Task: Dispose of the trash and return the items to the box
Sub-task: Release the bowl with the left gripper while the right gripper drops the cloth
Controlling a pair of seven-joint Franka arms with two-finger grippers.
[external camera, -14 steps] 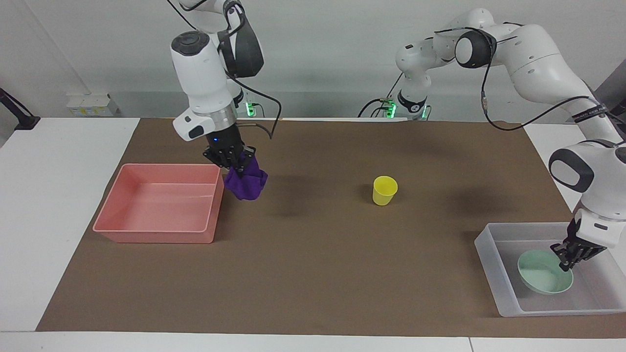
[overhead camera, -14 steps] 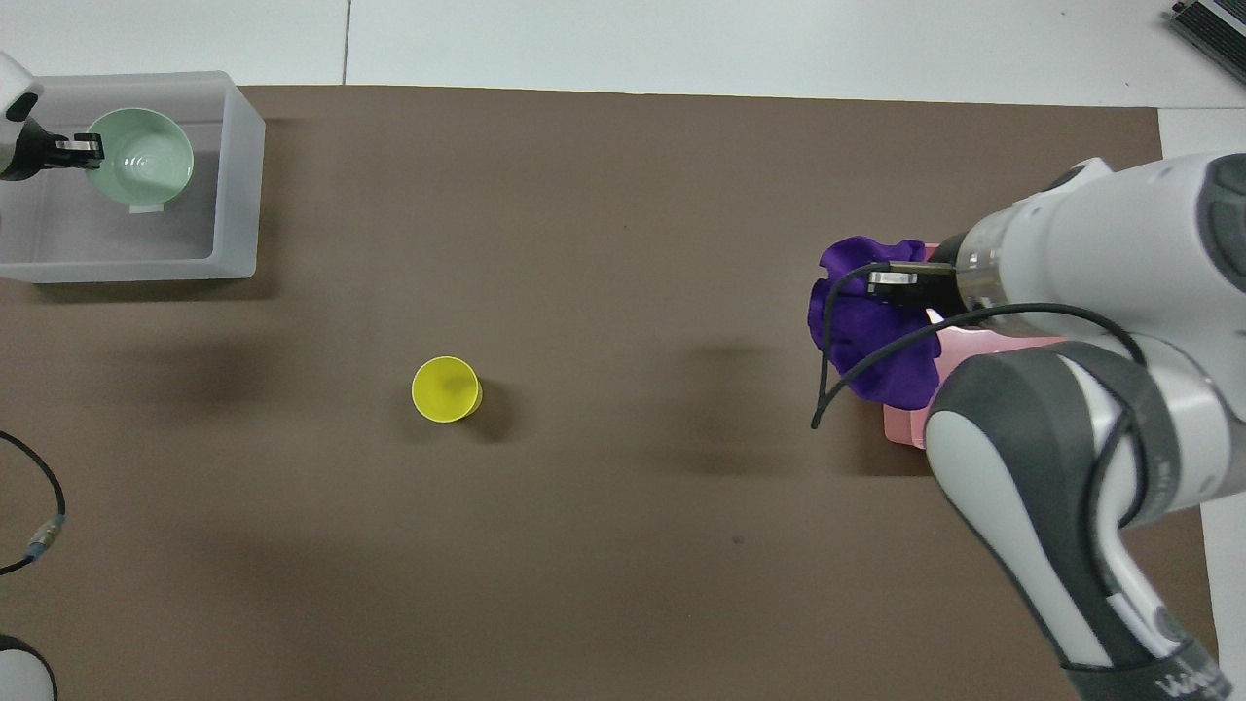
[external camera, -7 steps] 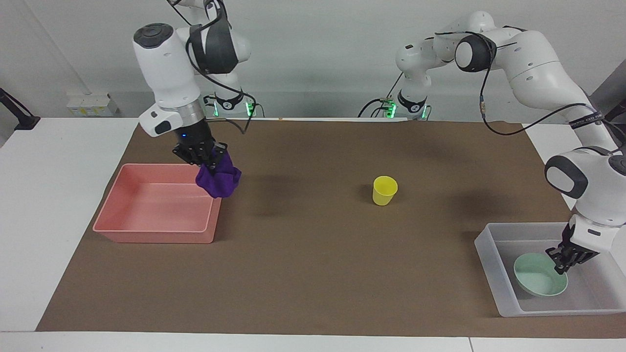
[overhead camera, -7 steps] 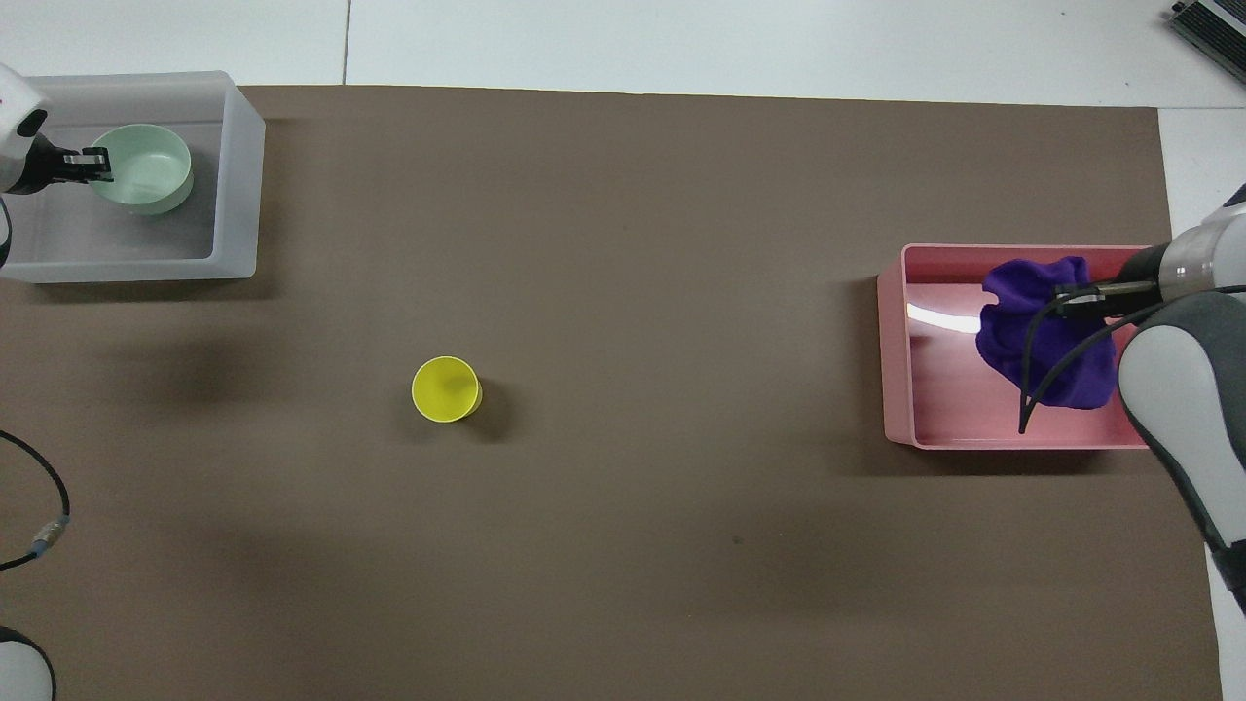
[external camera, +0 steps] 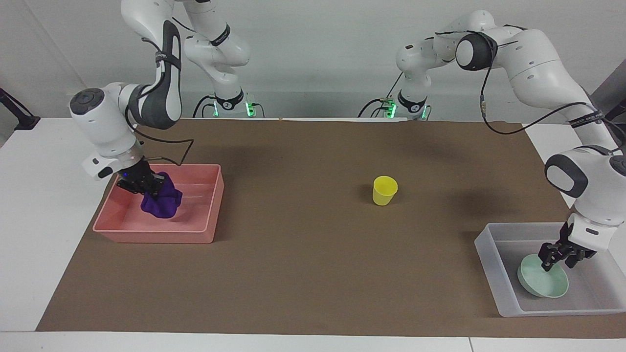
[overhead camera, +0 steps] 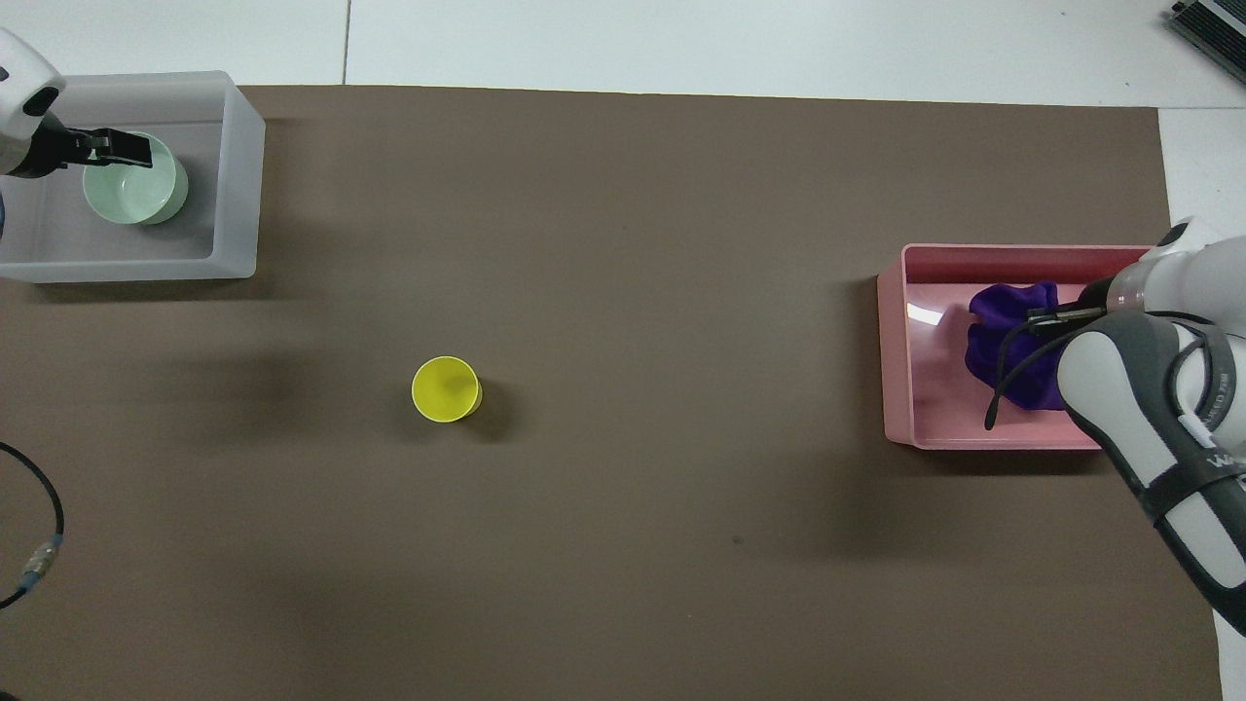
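Note:
The purple fabric wad (external camera: pixel 161 204) hangs low inside the pink tray (external camera: pixel 156 237), at the right arm's end of the table. My right gripper (external camera: pixel 149 188) is shut on its top; it also shows in the overhead view (overhead camera: pixel 1046 313) on the fabric (overhead camera: pixel 1003 341). The mint-green bowl (external camera: pixel 544 278) lies in the translucent box (external camera: pixel 486 259) at the left arm's end. My left gripper (external camera: pixel 557 260) is open just over the bowl's rim nearer the robots; the overhead view shows it (overhead camera: pixel 131 148) over the bowl (overhead camera: pixel 134 190). The yellow cup (external camera: pixel 385 190) stands upright on the brown mat.
The brown mat (external camera: pixel 303 264) covers most of the white table. The cup (overhead camera: pixel 446 389) stands alone mid-mat, between the box (overhead camera: pixel 238 175) and the pink tray (overhead camera: pixel 896 360). A cable fixed to the left arm loops out in the air beside it.
My right gripper carried the purple fabric from beside the pink tray to over it and lowered it inside. My left gripper held the bowl in the box and opened off its rim.

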